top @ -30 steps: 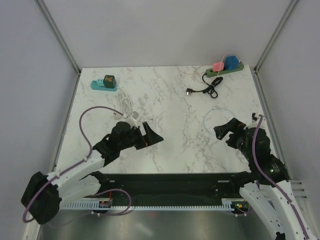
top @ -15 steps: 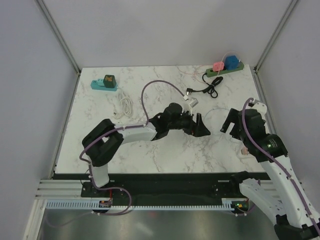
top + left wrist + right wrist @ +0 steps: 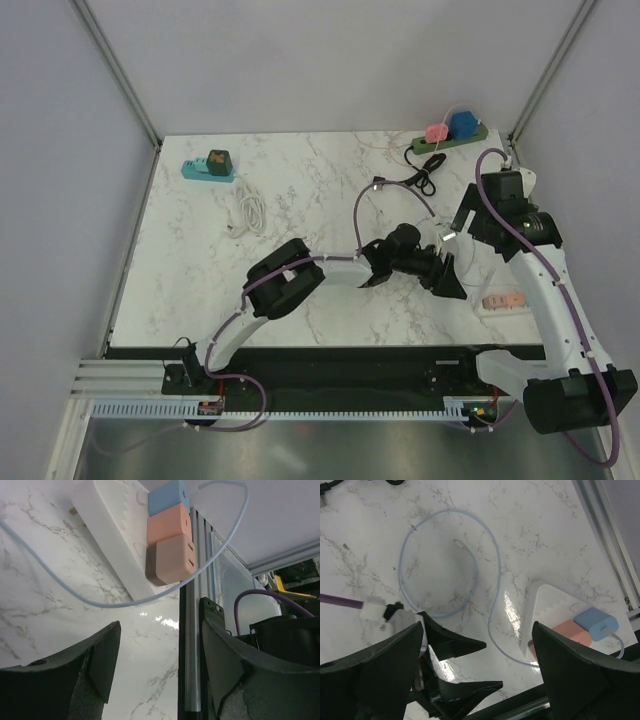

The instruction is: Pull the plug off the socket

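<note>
A white socket strip point(image 3: 112, 537) lies at the table's right edge and carries three plugs side by side: a blue plug point(image 3: 168, 496) with a light blue cable point(image 3: 100, 600), a salmon plug point(image 3: 168, 523) and a brownish-pink plug point(image 3: 172, 560). My left gripper point(image 3: 160, 665) is open and empty, pointing at the strip from a short distance. From above, the left gripper point(image 3: 455, 275) sits just left of the strip point(image 3: 485, 305). My right gripper point(image 3: 477, 667) hangs open above the marble, looking down on the strip point(image 3: 545, 607) and the left fingers point(image 3: 457, 645).
A teal strip with a green plug point(image 3: 208, 166) is at the back left. A green strip with pink and blue plugs point(image 3: 450, 135) is at the back right, a black cable point(image 3: 410, 180) before it. A white cable point(image 3: 250, 212) lies left. A metal rail point(image 3: 192, 630) borders the table.
My left arm has swept from the left side across the table to the white strip, and its jaws have narrowed somewhat. My right arm has moved back over the strip.
</note>
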You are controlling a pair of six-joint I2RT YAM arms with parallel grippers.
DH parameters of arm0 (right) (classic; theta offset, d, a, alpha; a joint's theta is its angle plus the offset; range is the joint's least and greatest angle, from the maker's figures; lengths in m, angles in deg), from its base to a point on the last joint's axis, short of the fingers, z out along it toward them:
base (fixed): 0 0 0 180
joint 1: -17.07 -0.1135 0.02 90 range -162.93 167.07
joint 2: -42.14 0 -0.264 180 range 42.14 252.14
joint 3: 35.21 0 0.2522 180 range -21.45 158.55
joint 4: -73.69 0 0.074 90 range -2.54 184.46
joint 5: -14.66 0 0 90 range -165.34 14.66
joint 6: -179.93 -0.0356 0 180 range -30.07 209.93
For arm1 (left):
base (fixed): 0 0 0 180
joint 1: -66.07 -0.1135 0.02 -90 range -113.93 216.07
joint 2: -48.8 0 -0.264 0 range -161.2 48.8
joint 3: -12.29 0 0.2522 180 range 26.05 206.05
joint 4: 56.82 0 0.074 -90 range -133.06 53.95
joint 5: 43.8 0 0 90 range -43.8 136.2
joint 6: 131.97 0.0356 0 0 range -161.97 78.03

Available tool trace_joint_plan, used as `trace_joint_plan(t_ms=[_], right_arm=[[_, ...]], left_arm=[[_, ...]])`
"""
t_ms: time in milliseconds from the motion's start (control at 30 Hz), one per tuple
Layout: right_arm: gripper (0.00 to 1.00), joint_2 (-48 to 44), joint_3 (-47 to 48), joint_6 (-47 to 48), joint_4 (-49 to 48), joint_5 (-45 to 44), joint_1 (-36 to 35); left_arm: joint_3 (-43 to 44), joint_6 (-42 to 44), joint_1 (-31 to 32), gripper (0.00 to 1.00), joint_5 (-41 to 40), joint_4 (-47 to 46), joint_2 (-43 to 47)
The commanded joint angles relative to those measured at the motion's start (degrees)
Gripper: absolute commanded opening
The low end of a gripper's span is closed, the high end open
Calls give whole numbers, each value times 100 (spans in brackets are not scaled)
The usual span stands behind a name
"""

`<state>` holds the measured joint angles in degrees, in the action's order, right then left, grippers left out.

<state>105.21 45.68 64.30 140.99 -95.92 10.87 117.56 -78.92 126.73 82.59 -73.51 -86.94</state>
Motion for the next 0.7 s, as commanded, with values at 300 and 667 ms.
trace_joint_plan(t_ms=[300, 667], right_arm=[[98, -145, 441, 75, -432, 643, 13], [98, -594, 608, 102, -239, 669, 13]], left_arm=[[1852, -857, 297, 64, 45, -189, -1418], [2880, -1043, 446, 71, -430, 189, -2061]])
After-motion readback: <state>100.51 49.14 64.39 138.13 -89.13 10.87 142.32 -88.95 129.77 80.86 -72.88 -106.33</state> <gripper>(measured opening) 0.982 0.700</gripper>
